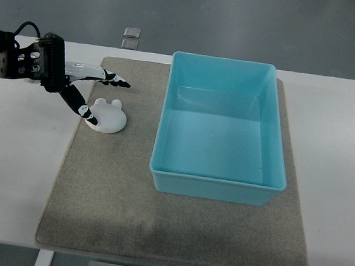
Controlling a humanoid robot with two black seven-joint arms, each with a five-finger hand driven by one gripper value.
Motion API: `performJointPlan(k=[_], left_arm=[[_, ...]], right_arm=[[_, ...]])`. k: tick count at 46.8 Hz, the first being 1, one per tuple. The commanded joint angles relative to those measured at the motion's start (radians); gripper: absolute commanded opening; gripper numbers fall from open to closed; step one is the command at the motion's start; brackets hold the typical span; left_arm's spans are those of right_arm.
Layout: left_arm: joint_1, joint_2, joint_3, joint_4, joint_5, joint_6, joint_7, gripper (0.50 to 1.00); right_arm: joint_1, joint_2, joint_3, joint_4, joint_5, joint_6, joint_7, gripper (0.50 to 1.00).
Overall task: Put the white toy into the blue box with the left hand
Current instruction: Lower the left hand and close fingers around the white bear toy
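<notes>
The left hand (86, 92) is reaching in from the picture's left edge over the tabletop (16, 154), its fingers (116, 80) spread apart and holding nothing. One lower finger is angling down so that its tip is touching the left edge of the white toy (108, 117), while the upper fingers are pointing rightward above it without contact. The white toy is lying flat on the grey mat (112, 209), near the mat's upper left part, just beside the hand. The blue box (215, 186) is sitting on the same mat to the right of the toy, apart from it, its open top facing up and its inside showing bare.
</notes>
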Motion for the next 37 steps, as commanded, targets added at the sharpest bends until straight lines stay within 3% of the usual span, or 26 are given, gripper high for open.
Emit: performJointPlan(k=[1, 11, 23, 37], left_arm=[[0.004, -0.007, -0.002, 0.0, 0.035, 0.006, 0.001, 0.988], [0.011, -0.041, 0.0, 0.003, 0.041, 0.009, 0.001, 0.979], [0.018, -0.056, 0.0, 0.006, 0.081, 0.015, 0.002, 0.919], [0.018, -0.052, 0.0, 0.003, 0.116, 0.038, 0.001, 0.9]], right_arm=[[0.0, 0.0, 0.0, 0.0, 0.0, 0.0, 0.0, 0.936], [0.0, 0.0, 0.0, 0.0, 0.0, 0.0, 0.0, 0.936], [0.0, 0.0, 0.0, 0.0, 0.0, 0.0, 0.0, 0.936], [0.0, 0.0, 0.0, 0.0, 0.0, 0.0, 0.0, 0.936]])
